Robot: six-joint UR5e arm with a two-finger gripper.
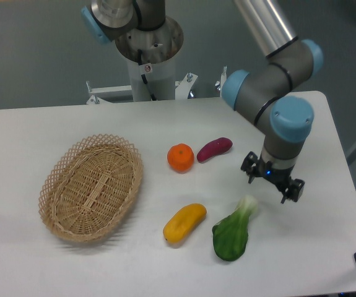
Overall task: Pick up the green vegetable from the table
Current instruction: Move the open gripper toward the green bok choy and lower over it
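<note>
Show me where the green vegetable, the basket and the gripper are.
green vegetable (230, 237): fixed camera, dark leaf.
basket (60, 178): fixed camera, left rim.
gripper (272, 182): fixed camera, midway between fingertips.

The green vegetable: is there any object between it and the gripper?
Nothing visible is in the way. The gripper hangs just above and to the right of the pale stalk end of the green vegetable. The yellow fruit lies to its left, off that path.
</note>
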